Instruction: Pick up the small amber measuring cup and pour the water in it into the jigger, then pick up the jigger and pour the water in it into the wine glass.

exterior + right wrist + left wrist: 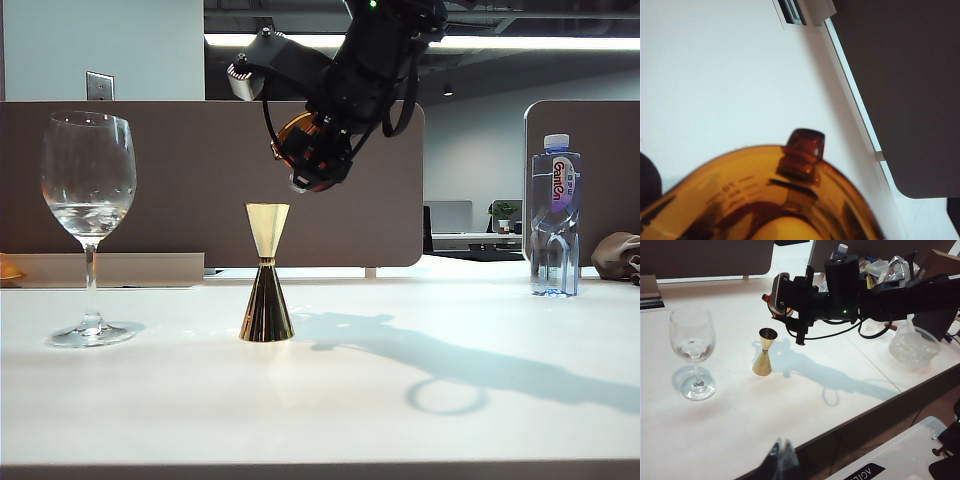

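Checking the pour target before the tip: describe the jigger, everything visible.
The jigger is a shiny gold metal hourglass: a pale gold upper cone, a narrow waist and a wider, dark-reflecting lower cone. It stands upright on the white table, to the right of the wine glass and apart from it. Nothing touches it but the table. The right gripper holds the small amber measuring cup tilted above it. Any water inside cannot be made out.

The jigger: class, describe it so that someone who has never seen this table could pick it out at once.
On the white table, look right of the tall wine glass, below the right gripper holding the small amber measuring cup. There stands the jigger. It alone is shiny gold metal, hourglass-shaped, far shorter than the glass.
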`<state>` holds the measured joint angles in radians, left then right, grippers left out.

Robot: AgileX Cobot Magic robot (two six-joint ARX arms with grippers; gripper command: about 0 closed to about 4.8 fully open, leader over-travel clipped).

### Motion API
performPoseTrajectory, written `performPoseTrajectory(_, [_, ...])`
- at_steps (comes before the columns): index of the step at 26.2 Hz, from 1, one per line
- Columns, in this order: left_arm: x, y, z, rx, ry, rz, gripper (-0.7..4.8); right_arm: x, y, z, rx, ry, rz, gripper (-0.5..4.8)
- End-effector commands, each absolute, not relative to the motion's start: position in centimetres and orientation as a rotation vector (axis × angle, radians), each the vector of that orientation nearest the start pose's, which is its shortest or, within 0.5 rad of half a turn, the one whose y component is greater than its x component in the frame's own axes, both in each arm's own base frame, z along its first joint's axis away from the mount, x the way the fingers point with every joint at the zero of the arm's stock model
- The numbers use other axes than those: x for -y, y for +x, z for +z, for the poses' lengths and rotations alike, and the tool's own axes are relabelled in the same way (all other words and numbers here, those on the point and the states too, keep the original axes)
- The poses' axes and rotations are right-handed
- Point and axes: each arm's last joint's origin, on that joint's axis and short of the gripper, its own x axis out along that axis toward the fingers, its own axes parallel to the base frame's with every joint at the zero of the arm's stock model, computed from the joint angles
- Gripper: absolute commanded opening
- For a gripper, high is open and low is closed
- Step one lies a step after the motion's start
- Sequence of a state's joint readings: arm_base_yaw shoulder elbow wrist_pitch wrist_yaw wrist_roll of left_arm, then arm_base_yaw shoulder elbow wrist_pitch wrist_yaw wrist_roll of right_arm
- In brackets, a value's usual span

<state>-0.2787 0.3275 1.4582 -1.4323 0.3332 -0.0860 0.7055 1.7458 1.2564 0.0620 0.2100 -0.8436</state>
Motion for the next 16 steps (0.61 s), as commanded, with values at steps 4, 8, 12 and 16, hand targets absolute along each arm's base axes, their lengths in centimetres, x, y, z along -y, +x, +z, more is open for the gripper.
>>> performPoseTrajectory(4, [-1.5, -8.9, 40.7, -0.335, -0.091, -0.597, -0.02, -25.5, 30.8, 27.1, -0.075, -1.076, 0.591, 0.42])
performPoseTrajectory(8, [-1.5, -8.9, 40.7, -0.335, -0.091, -0.597, -0.02, -25.6, 30.9, 27.4, -0.04, -1.099, 0.582, 0.41])
performPoseTrajectory(12, [-1.5, -8.9, 40.7, -0.335, -0.091, -0.597, -0.02, -25.6, 30.9, 27.5, -0.013, -1.122, 0.576, 0.41])
performPoseTrajectory(16, [-1.5, -8.9, 40.7, -0.335, -0.091, -0.597, -0.02, -25.7, 31.0, 27.8, 0.018, -1.125, 0.567, 0.41])
